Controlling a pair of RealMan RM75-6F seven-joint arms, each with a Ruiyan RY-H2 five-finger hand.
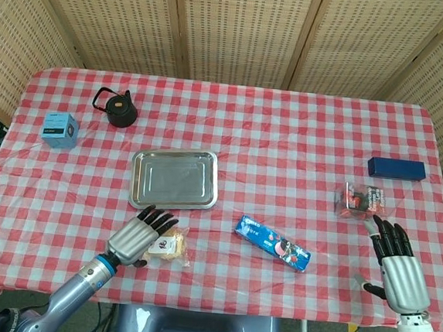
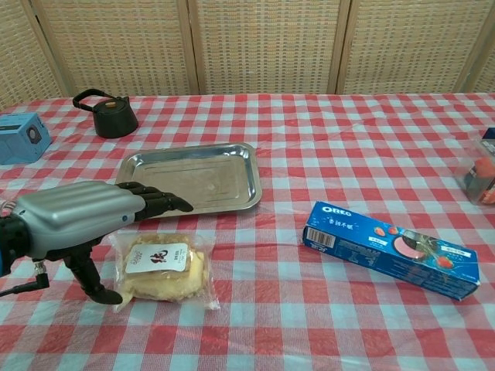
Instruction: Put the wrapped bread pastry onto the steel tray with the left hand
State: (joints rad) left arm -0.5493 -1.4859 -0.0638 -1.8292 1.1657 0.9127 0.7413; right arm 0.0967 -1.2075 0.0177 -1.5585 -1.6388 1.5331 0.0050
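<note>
- left hand [image 2: 77, 216] over the wrapped pastry [image 2: 164, 267], fingers straight & apart, thumb down beside the pack's left edge; not gripping it
- pastry flat on desk [image 1: 286, 140], just in front of the steel tray [image 2: 189, 179], not on it
- right hand [image 1: 400, 271] open, fingers spread, holds nothing, near desk's right front edge
- cookie box [image 2: 390, 249] right of pastry; kettle [image 1: 118, 109] behind tray

"OREO" on blue box [image 2: 390, 249]

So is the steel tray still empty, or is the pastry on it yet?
Empty. The steel tray shows bare metal; the wrapped bread pastry lies on the tablecloth in front of it, under the left hand.
</note>
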